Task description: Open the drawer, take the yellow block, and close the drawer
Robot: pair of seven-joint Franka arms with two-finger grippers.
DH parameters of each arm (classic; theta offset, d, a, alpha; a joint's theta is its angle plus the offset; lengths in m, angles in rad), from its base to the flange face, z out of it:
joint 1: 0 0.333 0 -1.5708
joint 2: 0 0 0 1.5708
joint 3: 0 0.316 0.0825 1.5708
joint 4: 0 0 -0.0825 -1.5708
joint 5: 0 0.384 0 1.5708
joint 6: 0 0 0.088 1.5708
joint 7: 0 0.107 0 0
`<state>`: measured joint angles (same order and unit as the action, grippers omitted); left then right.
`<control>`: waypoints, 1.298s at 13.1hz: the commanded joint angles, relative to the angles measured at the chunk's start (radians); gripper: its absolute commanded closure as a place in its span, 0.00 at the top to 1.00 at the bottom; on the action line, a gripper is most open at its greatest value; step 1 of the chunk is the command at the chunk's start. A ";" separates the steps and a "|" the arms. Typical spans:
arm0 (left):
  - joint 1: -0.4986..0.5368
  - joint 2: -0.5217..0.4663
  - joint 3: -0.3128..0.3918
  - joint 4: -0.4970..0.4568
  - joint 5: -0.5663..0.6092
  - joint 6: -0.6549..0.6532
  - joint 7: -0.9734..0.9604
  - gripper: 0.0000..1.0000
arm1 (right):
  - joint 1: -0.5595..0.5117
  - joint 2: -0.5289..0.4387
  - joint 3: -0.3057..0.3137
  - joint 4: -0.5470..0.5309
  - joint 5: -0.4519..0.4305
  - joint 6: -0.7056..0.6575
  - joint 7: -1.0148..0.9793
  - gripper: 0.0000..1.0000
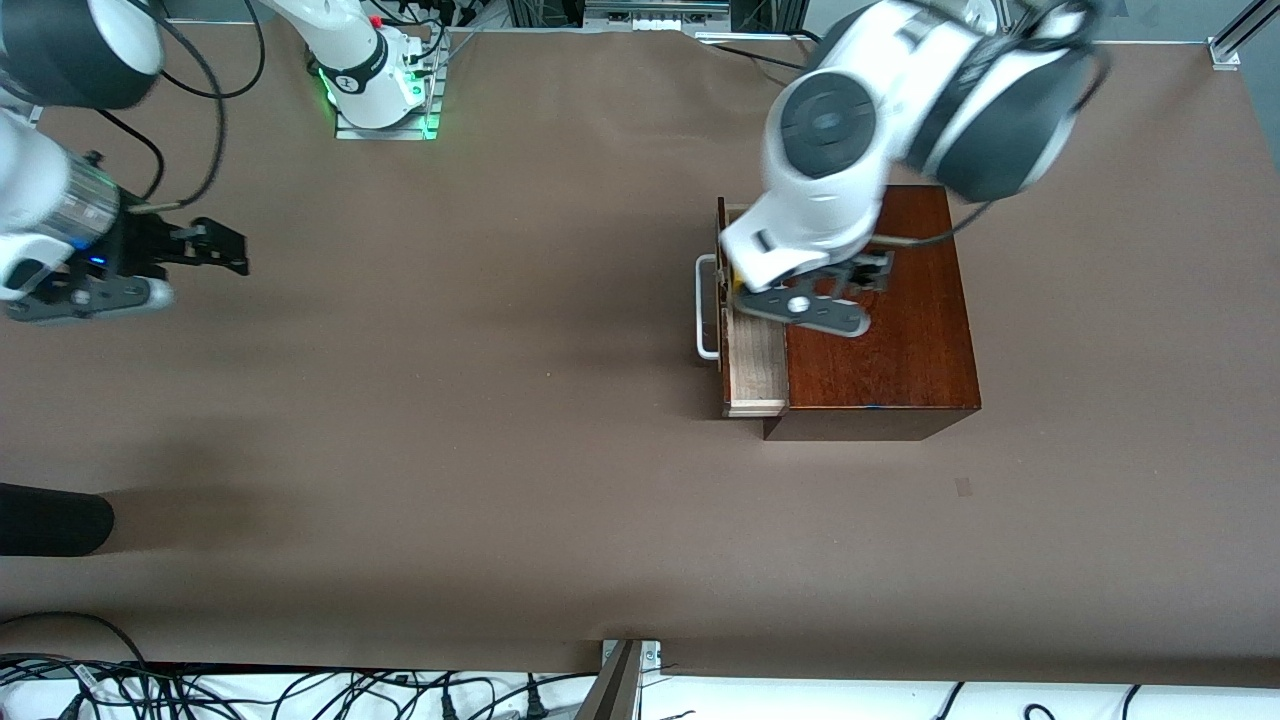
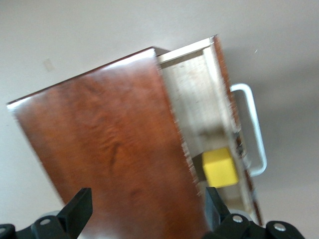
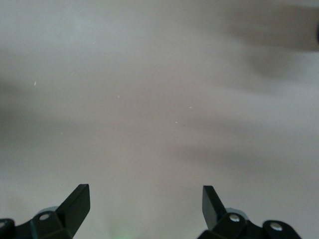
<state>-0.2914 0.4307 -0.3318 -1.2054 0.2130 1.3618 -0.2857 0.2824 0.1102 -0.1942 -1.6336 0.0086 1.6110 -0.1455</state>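
The dark reddish-brown wooden box (image 1: 880, 330) stands toward the left arm's end of the table. Its drawer (image 1: 755, 375) is pulled out toward the right arm's end, showing pale wood inside and the white bar handle (image 1: 705, 305). The yellow block (image 1: 737, 284) lies in the drawer, mostly hidden by my left hand. My left gripper (image 1: 800, 282) is open and empty, over the box's top edge beside the drawer. The left wrist view shows the box top (image 2: 109, 149), the drawer (image 2: 197, 94), the handle (image 2: 254, 132), the block (image 2: 219, 167) and my left gripper (image 2: 147, 209). My right gripper (image 1: 235, 250) moves open over bare table.
A black object (image 1: 50, 520) lies at the table's edge toward the right arm's end, nearer the front camera. The right arm's base (image 1: 380, 85) stands at the back. Cables run along the front edge. The right wrist view shows the right gripper (image 3: 145, 201) over bare brown table.
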 commanded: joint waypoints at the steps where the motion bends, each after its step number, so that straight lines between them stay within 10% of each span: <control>1: 0.066 -0.121 -0.006 -0.104 -0.029 -0.024 0.118 1.00 | 0.134 0.034 -0.004 0.032 0.001 -0.002 -0.069 1.00; 7: 0.225 -0.236 -0.006 -0.126 -0.109 -0.066 0.149 1.00 | 0.403 0.098 0.041 0.133 0.011 0.003 -0.086 1.00; 14: 0.460 -0.251 -0.006 -0.178 -0.176 -0.038 0.376 1.00 | 0.455 0.334 0.335 0.371 0.001 0.174 -0.086 1.00; 17: 0.482 -0.225 0.010 -0.165 -0.140 -0.018 0.422 1.00 | 0.515 0.408 0.358 0.394 -0.065 0.308 -0.107 1.00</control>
<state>0.1759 0.2065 -0.3256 -1.3583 0.0613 1.3199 0.1010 0.7743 0.4556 0.1548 -1.3045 -0.0109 1.8751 -0.2148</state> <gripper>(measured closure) 0.000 0.000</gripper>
